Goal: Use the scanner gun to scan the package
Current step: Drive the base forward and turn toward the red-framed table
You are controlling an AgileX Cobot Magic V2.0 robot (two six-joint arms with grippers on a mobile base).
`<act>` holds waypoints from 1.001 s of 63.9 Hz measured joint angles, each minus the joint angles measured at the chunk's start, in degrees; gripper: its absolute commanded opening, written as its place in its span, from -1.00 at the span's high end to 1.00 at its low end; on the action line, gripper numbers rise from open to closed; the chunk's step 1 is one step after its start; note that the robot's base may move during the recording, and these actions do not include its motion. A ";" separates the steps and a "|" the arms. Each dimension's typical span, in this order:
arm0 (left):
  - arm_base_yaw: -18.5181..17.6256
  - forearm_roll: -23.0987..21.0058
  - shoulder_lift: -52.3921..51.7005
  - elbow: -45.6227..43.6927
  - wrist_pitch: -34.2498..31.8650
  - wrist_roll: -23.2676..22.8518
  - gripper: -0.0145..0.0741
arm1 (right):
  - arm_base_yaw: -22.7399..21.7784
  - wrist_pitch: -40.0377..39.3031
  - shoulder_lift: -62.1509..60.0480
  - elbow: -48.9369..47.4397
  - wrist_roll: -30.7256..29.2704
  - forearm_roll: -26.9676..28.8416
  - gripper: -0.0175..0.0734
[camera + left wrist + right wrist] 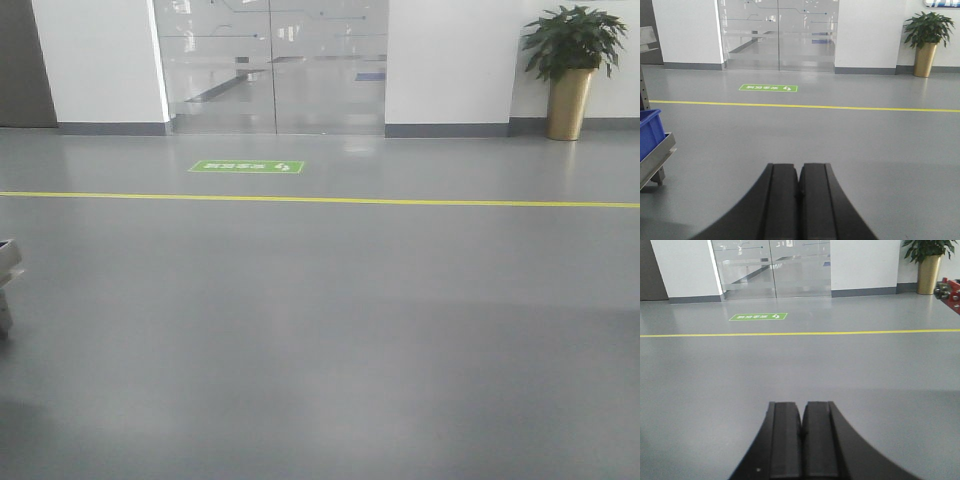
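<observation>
A blue plastic bin (649,132) sat on a grey metal rack (657,157) at far left. The left black end effector (799,175) was pressed together, holding nothing. The right black end effector (803,415) was likewise, above the glossy grey floor (320,330). The package and scanner gun lay outside every view.

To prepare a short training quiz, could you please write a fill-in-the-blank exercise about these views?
1. The left end effector and the right end effector are both ____.
2. The line painted across the floor is ____.
3. The plant stands in a ____ pot.
Missing words: shut; yellow; gold.
</observation>
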 measured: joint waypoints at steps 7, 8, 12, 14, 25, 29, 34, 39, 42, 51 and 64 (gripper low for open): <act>0.00 0.00 0.00 0.00 0.00 0.00 0.92 | 0.00 0.00 0.00 0.00 0.00 0.00 0.97; 0.00 0.00 0.00 0.00 0.00 0.00 0.92 | 0.00 0.00 0.00 0.00 0.00 0.00 0.97; 0.00 0.00 0.00 0.00 0.00 0.00 0.92 | 0.00 0.00 0.00 0.00 0.00 0.00 0.97; 0.00 0.00 0.00 0.00 0.00 0.00 0.92 | 0.00 0.00 0.00 0.00 0.00 0.00 0.97; 0.00 0.00 0.00 0.00 0.00 0.00 0.92 | 0.00 0.00 0.00 0.00 0.00 0.00 0.97; 0.10 0.00 0.00 0.00 0.00 0.00 0.92 | 0.00 0.00 0.00 0.02 0.00 0.00 0.97; 0.92 0.00 0.00 0.00 0.00 0.00 0.92 | 0.00 0.00 0.00 0.00 0.00 0.00 0.97; 2.09 0.00 0.00 0.00 0.00 0.00 0.92 | 0.00 0.00 0.00 0.00 0.00 0.00 0.97; 2.40 0.00 0.00 0.00 0.00 0.00 0.92 | 0.00 0.00 0.00 0.00 0.00 0.00 0.97; 2.67 0.00 0.00 0.00 0.00 0.00 0.92 | 0.00 0.00 0.00 0.00 0.00 0.00 0.97; 2.67 0.00 0.00 0.00 0.00 0.00 0.92 | 0.00 0.00 0.00 0.00 0.00 0.00 0.97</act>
